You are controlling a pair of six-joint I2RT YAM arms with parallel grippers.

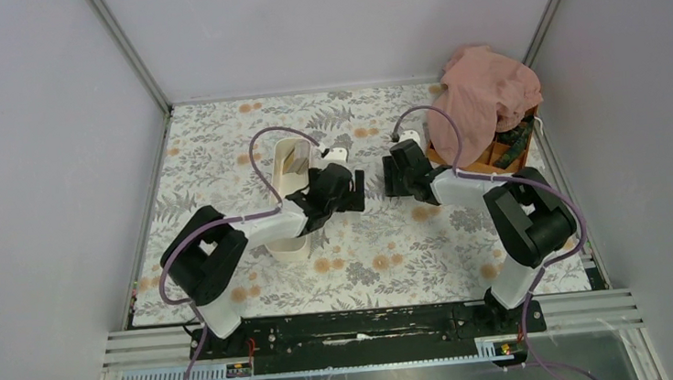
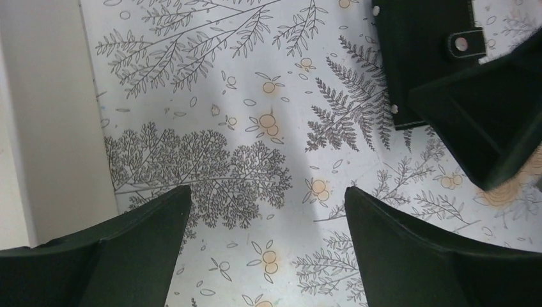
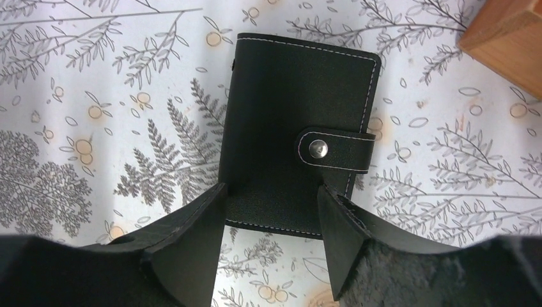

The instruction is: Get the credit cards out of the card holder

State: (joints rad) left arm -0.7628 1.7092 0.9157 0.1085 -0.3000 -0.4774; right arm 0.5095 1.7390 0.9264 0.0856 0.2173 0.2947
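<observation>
Plainly, the coming move is hinging on how the card holder (image 3: 287, 128) is sitting against the right tool (image 3: 271, 192). The holder is lying flat and folded on the surface (image 3: 96, 128), off to the right of the white tray (image 2: 38, 128), with bare floral surface lying between the two. Its long axis is running roughly alongside the white tray's wall and straight away from the right tool, so that tool's closing line is crossing the holder's short width. The right tool is standing open, its two fingers flanking the holder's near short end. I cannot tell whether they are touching it. The left tool (image 2: 267, 190) is gaping fully wide over bare surface, nearer the white tray and gripping nothing, so the right arm is the closer one. The snap strap (image 3: 332, 148) is sitting fastened, wrapping over the long edge farther from the white tray. I judge that it is needing to be popped before any card can come out.
</observation>
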